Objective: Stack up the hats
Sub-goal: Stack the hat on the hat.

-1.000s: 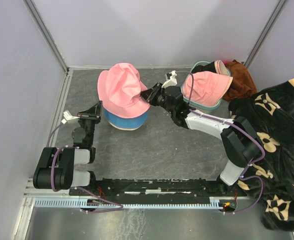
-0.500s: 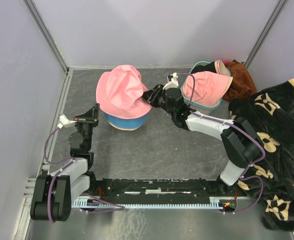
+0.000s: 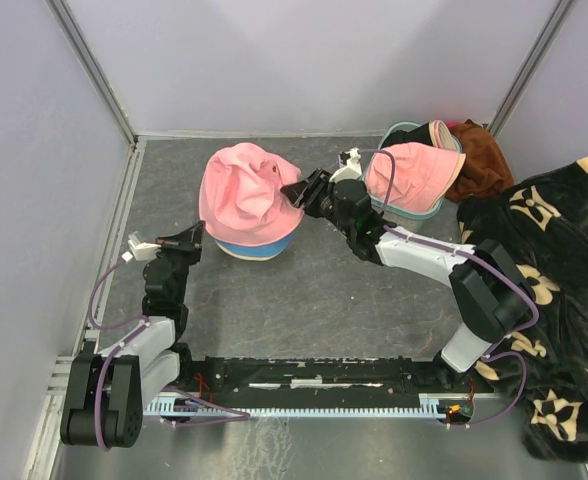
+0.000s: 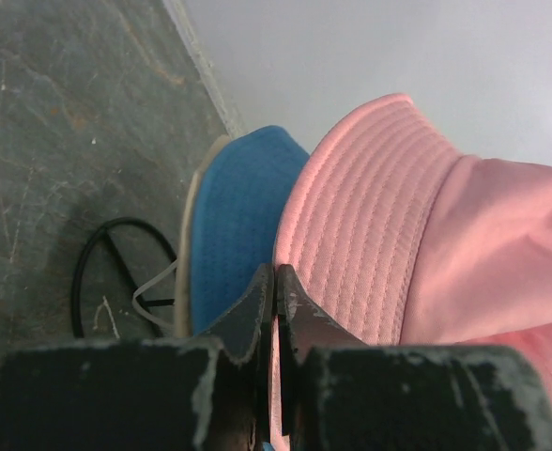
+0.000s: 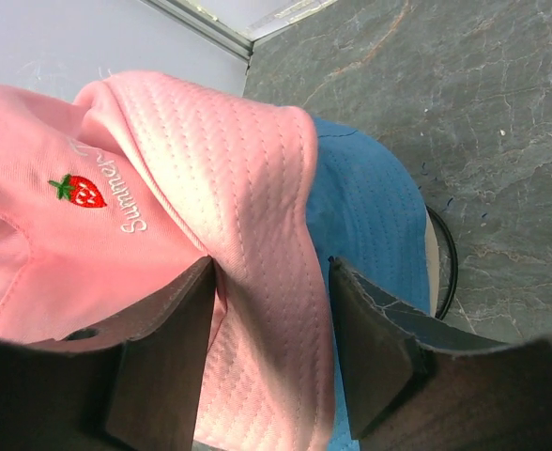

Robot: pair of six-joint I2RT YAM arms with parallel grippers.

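Currently, L to R across grey table (image 3: 314, 290):

1. L gripper (image 3: 198, 237): raised, at lower-L edge of the stack. Fingers (image 4: 253, 315) together, no real gap. Wrist view: tips sit right at the line where pink brim meets blue fabric. A thin pink sliver shows btwn them lower down; can't tell if any cloth is nipped.

2. pink hat (image 3: 240, 190): crumpled, draped over top of blue hat (image 3: 264, 244), covering most of it. Crown bears a small strawberry (image 5: 79, 191) w/ white "Summer" stitching. Brim hangs down on R side.

3. blue hat: underneath, tan edge along its rim, resting on table. A black ring (image 4: 107, 272) pokes out from under it.

4. R gripper (image 3: 294, 190): reaching in from R, at upper-R side of stack. Fingers (image 5: 168, 348) well apart. Wrist view: stitched pink brim runs down btwn the two pads, lying against the L-hand pad and clear of the other; blue hat just behind the brim.

5. teal basket (image 3: 398, 130): back R, near wall. 2nd pink hat (image 3: 409, 172) lies tilted over its front rim. Beige/pink fabric edge at back rim, too small to id.

6. rust-brown cloth (image 3: 481, 160): just R of basket, touching it.

7. black blanket (image 3: 549, 300): beige floral print, heaped along R edge, beside R arm.
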